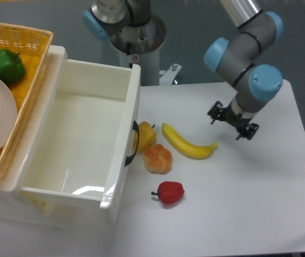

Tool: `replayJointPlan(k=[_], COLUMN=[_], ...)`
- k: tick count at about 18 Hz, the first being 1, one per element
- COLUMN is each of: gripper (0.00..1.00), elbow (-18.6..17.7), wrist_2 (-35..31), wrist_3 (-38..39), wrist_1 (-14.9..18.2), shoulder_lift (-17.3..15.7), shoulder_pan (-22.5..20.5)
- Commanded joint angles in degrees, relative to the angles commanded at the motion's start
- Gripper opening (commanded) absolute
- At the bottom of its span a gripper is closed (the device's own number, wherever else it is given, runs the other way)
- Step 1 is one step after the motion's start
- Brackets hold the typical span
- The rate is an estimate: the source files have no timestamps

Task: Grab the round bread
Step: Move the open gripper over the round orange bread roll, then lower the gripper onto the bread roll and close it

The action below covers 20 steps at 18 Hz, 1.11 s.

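Camera view: I'm seeing my gripper (232, 124) hovering with fingers apart, holding nothing, right of the banana (187, 143). Bread (158, 158) is sitting on the table (259, 193), touching the yellow pepper (144, 136), just above the red pepper (169, 192), near the bin (117, 176).

Three peppers are counted: one yellow pepper (145, 136), one red pepper (170, 192), one green pepper (4, 65). One round bread (158, 158) and one banana (188, 143) are seen.

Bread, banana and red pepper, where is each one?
round bread (158, 158), fixed camera, middle of its lumpy top.
banana (187, 144), fixed camera, middle of its curved body.
red pepper (172, 192), fixed camera, its shiny side.
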<state>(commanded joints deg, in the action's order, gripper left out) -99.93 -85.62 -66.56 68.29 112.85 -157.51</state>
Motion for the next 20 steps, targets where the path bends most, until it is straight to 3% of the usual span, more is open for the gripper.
replayJointPlan(k=[6,14,20], gripper=[1.0,1.0,0.95], elbow=[1.1,2.1,2.2], wrist_2=[4.9,6.6,6.5], wrist_3=[12.5,15.4,16.9], wrist_1=[-0.6,-2.0,-5.1], shoulder_lift=[0.0,2.3,5.1], shoulder_pan=[5.4,10.5,12.4])
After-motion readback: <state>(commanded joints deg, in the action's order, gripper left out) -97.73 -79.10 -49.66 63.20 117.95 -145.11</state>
